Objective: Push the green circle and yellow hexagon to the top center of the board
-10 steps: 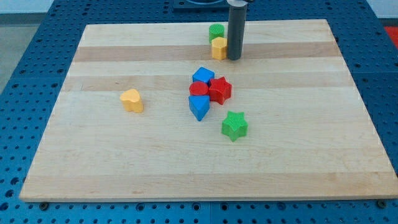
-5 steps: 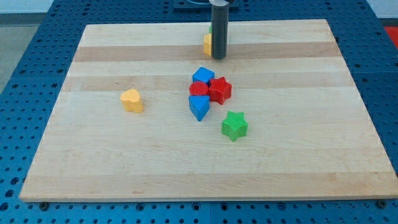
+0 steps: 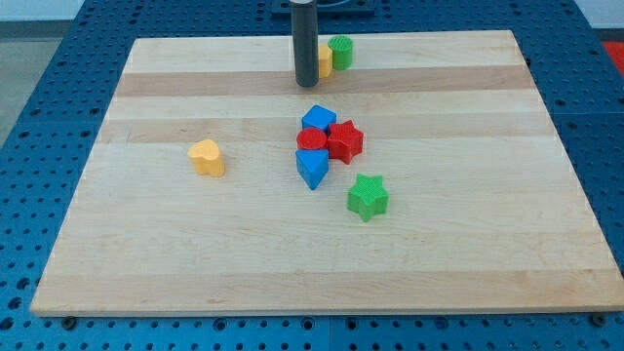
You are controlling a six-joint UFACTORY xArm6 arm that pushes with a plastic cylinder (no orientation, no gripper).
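Observation:
The green circle (image 3: 340,52) sits near the board's top edge, a little right of centre. The yellow hexagon (image 3: 325,60) lies just left of it, touching or nearly so, and is partly hidden behind my rod. My tip (image 3: 306,84) rests on the board just left of and slightly below the yellow hexagon, right beside it.
A cluster sits mid-board: a blue block (image 3: 318,120), a red star (image 3: 344,140), a red round block (image 3: 311,139) and a blue block (image 3: 312,168) below them. A green star (image 3: 368,197) lies lower right. A yellow heart (image 3: 206,157) lies at the left.
My rod has moved left across the top of the board, from the right side of the yellow hexagon to its left side. The green circle has hardly shifted, but the yellow hexagon has moved a little left and back, from in front of the green circle to its left side.

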